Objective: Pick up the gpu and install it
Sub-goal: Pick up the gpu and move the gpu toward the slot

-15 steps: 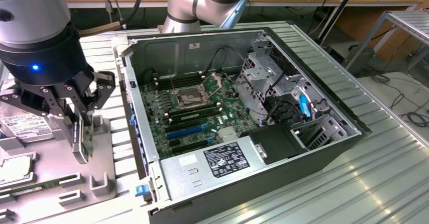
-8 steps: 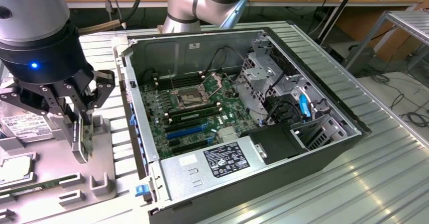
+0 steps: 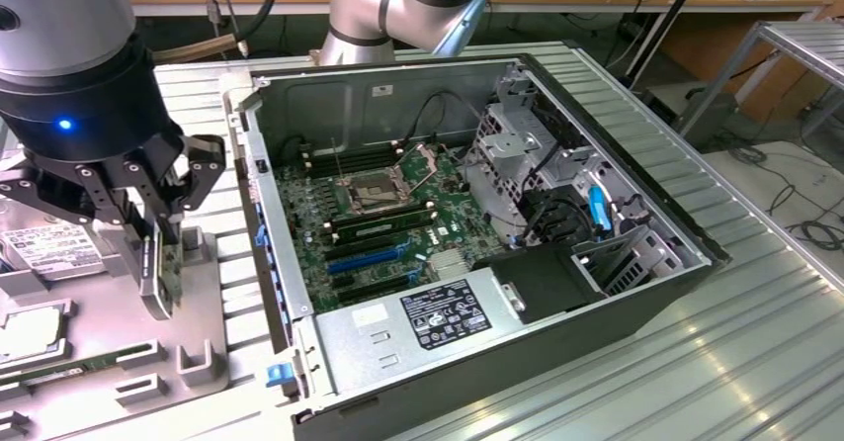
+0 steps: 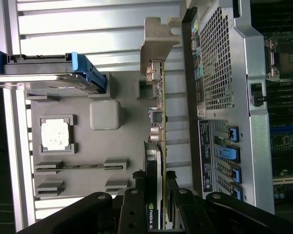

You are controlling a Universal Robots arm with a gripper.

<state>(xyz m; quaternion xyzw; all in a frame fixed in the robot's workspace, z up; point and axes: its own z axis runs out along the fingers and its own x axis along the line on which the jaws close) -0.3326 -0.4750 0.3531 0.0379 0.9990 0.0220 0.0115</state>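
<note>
as the hand pinches it, the gpu stands — seemingly upright — between its fingers.

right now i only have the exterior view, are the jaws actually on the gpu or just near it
Observer: On it. In the wrist view the gripper has its jaws closed on the two faces of the gpu, which is seen edge-on.
Operator: ok which end is the bracket on
Observer: The silver bracket is at the end farthest from the jaws, and the grip is around the middle of the card.
</note>
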